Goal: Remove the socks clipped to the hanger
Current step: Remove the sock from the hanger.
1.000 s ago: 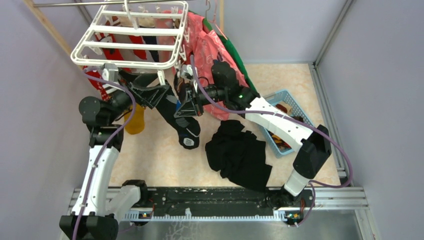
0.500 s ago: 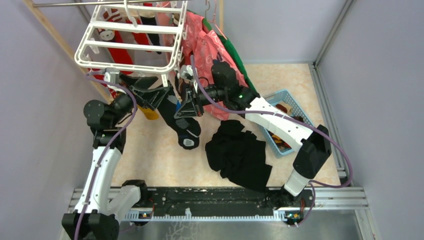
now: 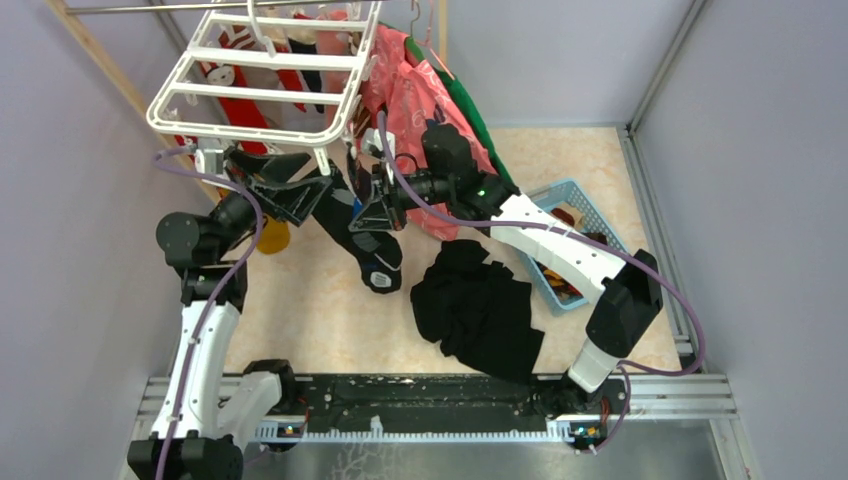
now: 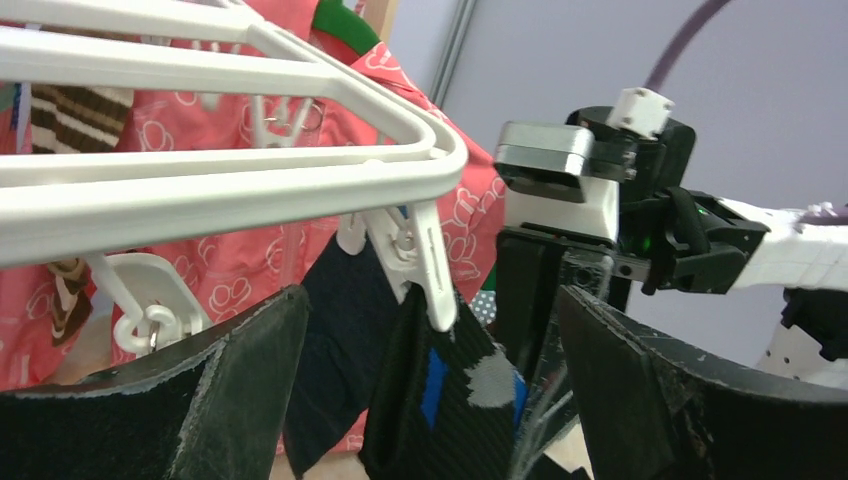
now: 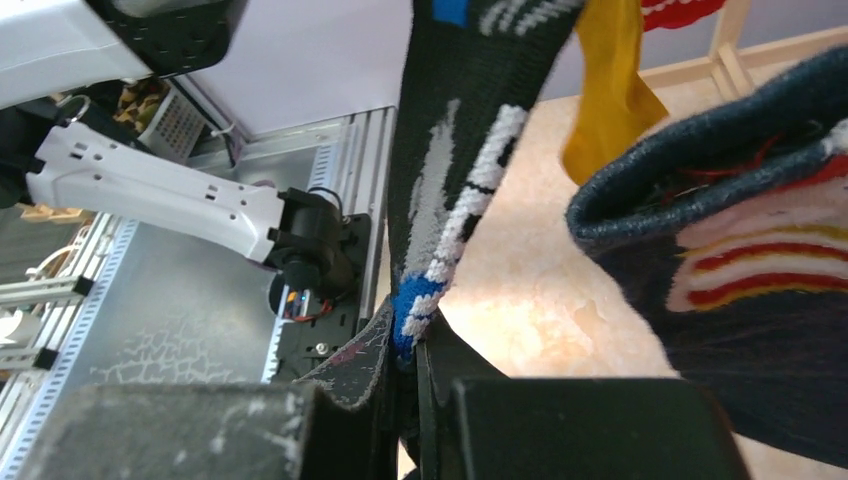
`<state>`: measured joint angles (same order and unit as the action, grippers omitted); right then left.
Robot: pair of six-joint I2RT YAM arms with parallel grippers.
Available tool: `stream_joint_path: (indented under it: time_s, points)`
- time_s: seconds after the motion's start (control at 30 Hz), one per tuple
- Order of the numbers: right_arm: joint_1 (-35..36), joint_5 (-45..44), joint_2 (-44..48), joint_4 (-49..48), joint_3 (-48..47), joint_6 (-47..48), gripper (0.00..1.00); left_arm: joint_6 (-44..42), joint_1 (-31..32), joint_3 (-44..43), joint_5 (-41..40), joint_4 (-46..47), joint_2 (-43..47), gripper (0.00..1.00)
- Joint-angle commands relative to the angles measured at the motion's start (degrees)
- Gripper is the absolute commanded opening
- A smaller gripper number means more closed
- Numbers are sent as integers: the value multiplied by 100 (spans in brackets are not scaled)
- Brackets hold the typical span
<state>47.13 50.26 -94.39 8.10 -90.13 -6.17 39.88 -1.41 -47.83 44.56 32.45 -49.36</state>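
Left claw (image 4: 430,305): spread wide, just under hanger (image 4: 300,170) | right claw (image 5: 405,345): pinching dark patterned sock (image 5: 450,200) hanging from clip (image 4: 428,265)

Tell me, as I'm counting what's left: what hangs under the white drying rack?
Under the white drying rack hang red socks, a mustard sock and a dark patterned sock on a corner clip. The bars and left arm cover other clips.
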Motion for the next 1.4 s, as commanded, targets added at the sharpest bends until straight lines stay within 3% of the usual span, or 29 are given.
stream_joint_path:
  time_s: [0.0, 0.2, 0.53, 0.8, 1.37]
  points:
    - [82, -416, 143, -98, -257, 160, 7, -208, -71, -249, 352, -283, 226, 99]
    - [81, -684, 209, -20, -345, 240, 8, 140, -147, -325, 522, -363, 294, 96]
    - [77, -296, 189, 165, -637, 386, 0, 446, -327, -458, 410, -946, 394, 96]
    - [77, -241, 208, 213, -696, 390, 0, 76, -379, -707, 473, -1305, 504, 99]
    - [137, 438, -12, -78, -764, 7, 0, 280, -69, -1017, 463, -40, -583, 98]
